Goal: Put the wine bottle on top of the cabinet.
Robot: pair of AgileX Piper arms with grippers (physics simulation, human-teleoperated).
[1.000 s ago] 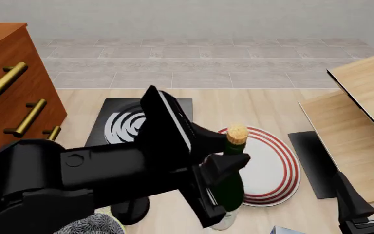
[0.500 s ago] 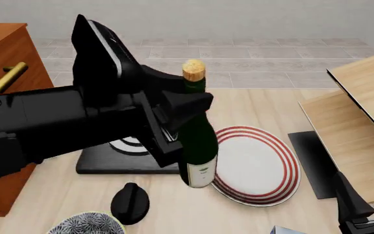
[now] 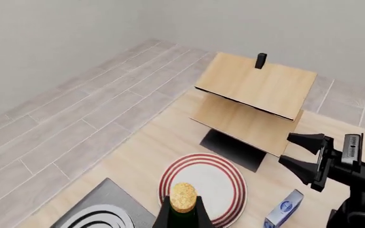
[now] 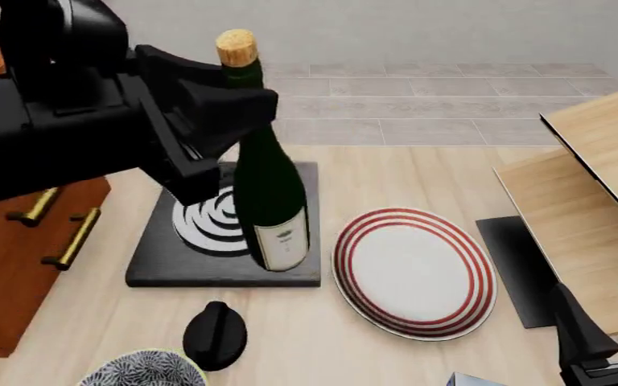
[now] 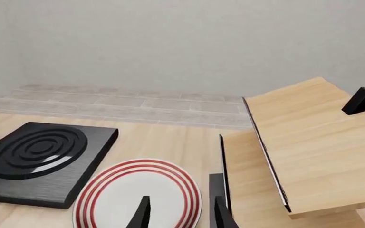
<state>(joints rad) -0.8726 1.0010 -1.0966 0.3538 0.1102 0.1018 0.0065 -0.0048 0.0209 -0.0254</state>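
The cabinet [image 4: 14,265] at the worktop's left edge has nothing on its top yet. The left gripper [image 4: 207,121] is pinching the wine bottle [image 4: 269,205] by the neck, lifted clear above the black spiral board [image 4: 223,269]. Half a second ago it hung lower, beside the striped plate [image 4: 417,273]. The right gripper [image 5: 179,211] sits spread and idle.

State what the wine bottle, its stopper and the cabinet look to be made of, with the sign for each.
Wine bottle: likely glass, dark green and glossy, with a pale highlight down its side and a white paper-like label.
Stopper: cork by its look, tan, speckled and matte.
Cabinet: apparently wood, reddish-brown with a smooth, faintly grained face; its bar handles look like brass, yellow and shiny.
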